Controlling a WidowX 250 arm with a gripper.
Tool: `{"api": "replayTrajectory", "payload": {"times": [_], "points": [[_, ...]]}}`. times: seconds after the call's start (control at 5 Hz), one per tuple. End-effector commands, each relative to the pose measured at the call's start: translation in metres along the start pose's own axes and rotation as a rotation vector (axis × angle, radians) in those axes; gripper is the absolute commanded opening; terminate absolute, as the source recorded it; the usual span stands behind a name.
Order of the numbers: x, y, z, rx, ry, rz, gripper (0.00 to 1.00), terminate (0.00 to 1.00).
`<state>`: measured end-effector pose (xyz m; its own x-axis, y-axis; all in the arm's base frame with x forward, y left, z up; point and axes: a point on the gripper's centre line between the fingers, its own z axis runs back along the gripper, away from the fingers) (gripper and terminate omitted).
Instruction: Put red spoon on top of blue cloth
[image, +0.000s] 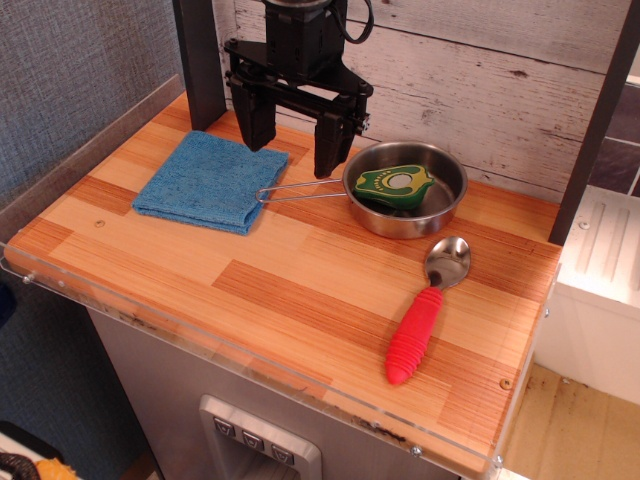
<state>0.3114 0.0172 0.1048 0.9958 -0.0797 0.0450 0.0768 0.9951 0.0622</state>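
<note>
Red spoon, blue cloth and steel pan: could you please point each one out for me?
red spoon (414, 335), observation image, on its ribbed handle
blue cloth (205, 178), observation image, on its fuzzy middle
steel pan (447, 166), observation image, on its bare inner wall

Bright even light, sharp focus; glare on steel pan (380, 218), soft shadows w/ low contrast.
</note>
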Motion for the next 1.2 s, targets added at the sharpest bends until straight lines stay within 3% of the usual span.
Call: {"api": "replayTrajectory", "payload": {"times": [0.0,0.2,0.6,1.0], "points": [[0.0,0.0,0.0,0.0,0.0,0.0,1.0,0.0],[-0.003,-0.037,-0.006,-0.036,0.015,-0.007,1.0,0.0],[-0.014,-0.1,-0.026,-0.018,0.028,0.0,1.0,0.0],[-0.022,-0.111,-0.068,0.025,0.065,0.102,1.0,0.0]]}}
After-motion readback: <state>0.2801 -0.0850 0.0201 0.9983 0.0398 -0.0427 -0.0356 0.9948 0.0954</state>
